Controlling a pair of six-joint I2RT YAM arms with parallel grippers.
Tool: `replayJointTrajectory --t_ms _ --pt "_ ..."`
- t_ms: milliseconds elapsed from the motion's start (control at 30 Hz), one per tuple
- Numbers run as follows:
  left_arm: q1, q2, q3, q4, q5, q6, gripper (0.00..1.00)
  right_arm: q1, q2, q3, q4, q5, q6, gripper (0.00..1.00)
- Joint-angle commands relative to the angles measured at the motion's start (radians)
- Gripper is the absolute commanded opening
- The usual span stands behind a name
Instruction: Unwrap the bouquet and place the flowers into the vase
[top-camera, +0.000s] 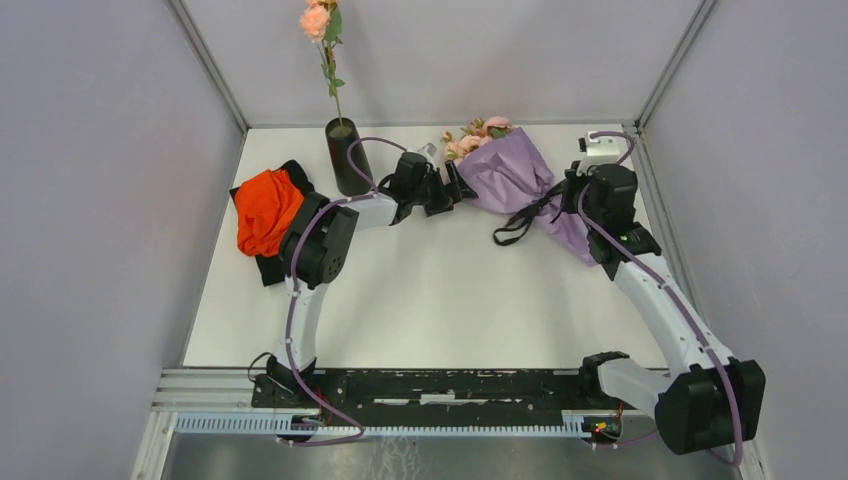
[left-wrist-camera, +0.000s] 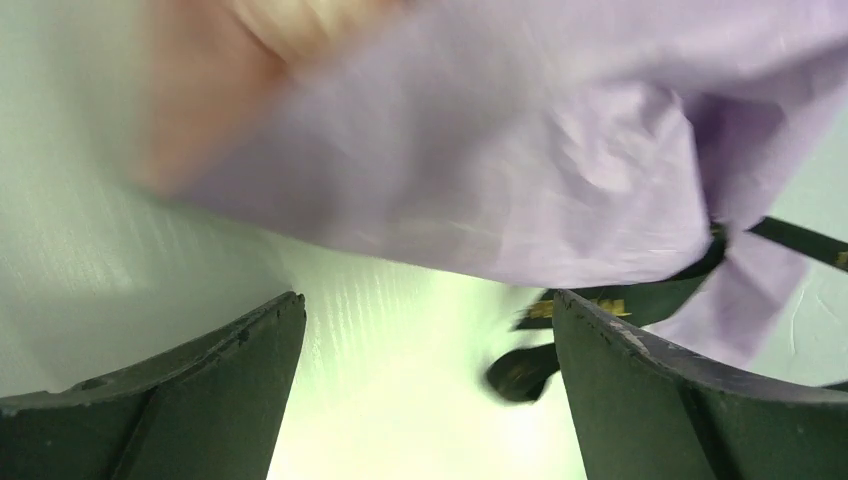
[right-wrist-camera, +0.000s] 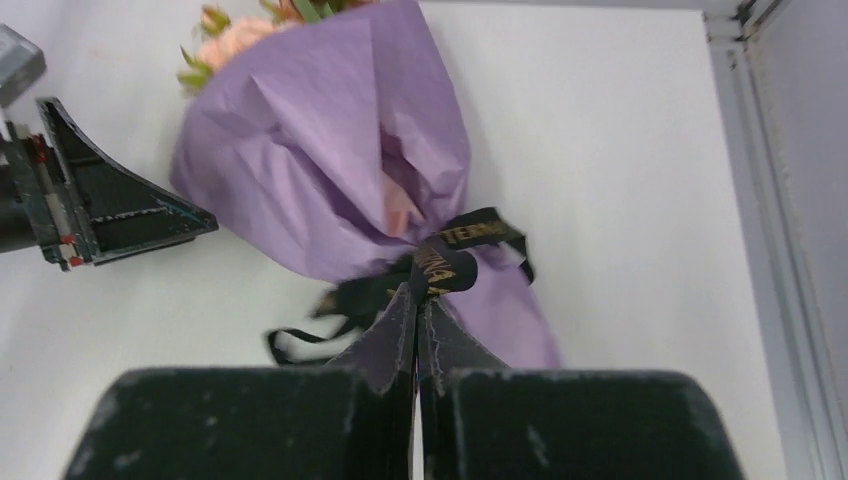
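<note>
Closest to the overhead camera, 2 arm bases sit at the near edge of the white table (top-camera: 430, 300). Beyond them the bouquet (top-camera: 510, 170) lies on its side at the far right, flowers (top-camera: 475, 135) poking out toward the back wall. The vase (top-camera: 347, 160) stands upright at the far left with 1 peach rose (top-camera: 316, 20) already in it. Just beside it lie an orange-red cloth (top-camera: 265, 208) and a black cloth (top-camera: 270, 268). The left gripper (top-camera: 458, 188) reaches the bouquet's left side. The right gripper (top-camera: 562, 195) is well above its tied neck, where a black ribbon (top-camera: 515, 225) trails onto the table.

From the left wrist, 2 dark fingers (left-wrist-camera: 230, 370) stand wide apart and hold nothing. Blurred lilac paper (left-wrist-camera: 500, 150) hangs just past them.

From the right wrist, the fingers are pressed together with their tips well above the ribbon's knot. They appear to pinch a strand of it. The paper fans out beyond, lilac outside and pink inside.

My judgement is that untying is the step in hand. It would go best if the right gripper drew the strand steadily away from the knot, low along the table. The left gripper should first close on the paper's edge to brace the bundle. Otherwise the whole bouquet may slide along and the knot may tighten.
</note>
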Motion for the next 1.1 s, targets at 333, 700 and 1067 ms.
replayJointTrajectory --t_ms 333,700,1067 --pt "-0.002 -0.152 -0.108 -0.021 0.028 -0.052 1.0 -0.008 0.007 -0.01 0.011 -0.087 -0.011 0.0" --pt "-0.004 -0.444 -0.134 -0.087 0.041 -0.02 1.0 0.01 0.213 0.029 0.085 -0.292 0.028 0.0" --pt "-0.121 -0.162 0.028 0.14 0.232 -0.218 1.0 0.049 0.143 0.012 0.087 -0.239 0.036 0.0"
